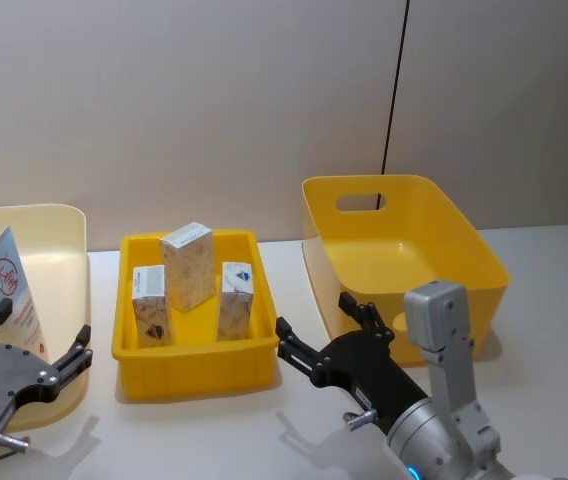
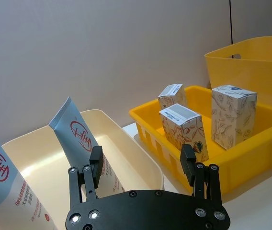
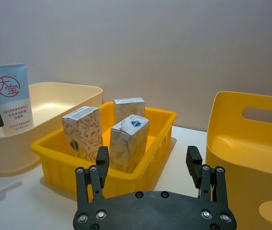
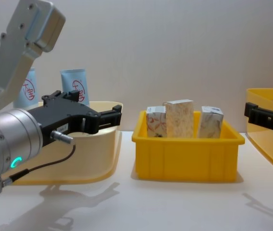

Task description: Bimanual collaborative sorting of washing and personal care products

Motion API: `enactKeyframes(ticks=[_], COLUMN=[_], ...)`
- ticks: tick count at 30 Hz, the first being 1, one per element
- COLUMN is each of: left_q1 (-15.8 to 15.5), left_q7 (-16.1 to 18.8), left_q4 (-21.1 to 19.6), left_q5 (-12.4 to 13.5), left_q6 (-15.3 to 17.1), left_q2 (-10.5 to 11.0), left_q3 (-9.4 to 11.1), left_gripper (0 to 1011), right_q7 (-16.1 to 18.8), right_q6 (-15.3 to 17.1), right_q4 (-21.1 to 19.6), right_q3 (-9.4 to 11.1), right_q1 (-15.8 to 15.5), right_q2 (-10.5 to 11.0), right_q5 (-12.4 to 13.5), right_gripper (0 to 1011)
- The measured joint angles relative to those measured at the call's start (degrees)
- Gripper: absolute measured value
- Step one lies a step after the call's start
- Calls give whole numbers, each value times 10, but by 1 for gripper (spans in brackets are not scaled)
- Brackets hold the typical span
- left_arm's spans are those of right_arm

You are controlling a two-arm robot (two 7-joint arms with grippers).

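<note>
Grey wall [image 1: 214, 100] was seen behind the white table [image 1: 214, 440]. Left gripper [image 2: 141, 160] and right gripper [image 3: 147, 155] were held low, fingers [image 3: 102, 163] spread wide, empty.

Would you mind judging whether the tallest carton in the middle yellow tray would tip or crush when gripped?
The tallest carton stands upright and narrow, so a high push probably tips it. Its flat cardboard faces may dent under firm jaws.

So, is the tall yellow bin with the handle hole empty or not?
Empty. The tall yellow bin shows a bare floor; the cartons stand in the shallow tray beside it.
</note>
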Motion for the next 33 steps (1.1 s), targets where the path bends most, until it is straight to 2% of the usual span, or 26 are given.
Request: enactKeyframes(ticks=[33], left_q1=[0], left_q7=[0], left_q4=[0], left_q5=[0], left_q6=[0], left_q2=[0], left_q3=[0], left_gripper=[1003], right_q7=[0], right_q6=[0], right_q4=[0], right_q3=[0], right_q1=[0], right_q2=[0], right_q5=[0], right_gripper=[1001])
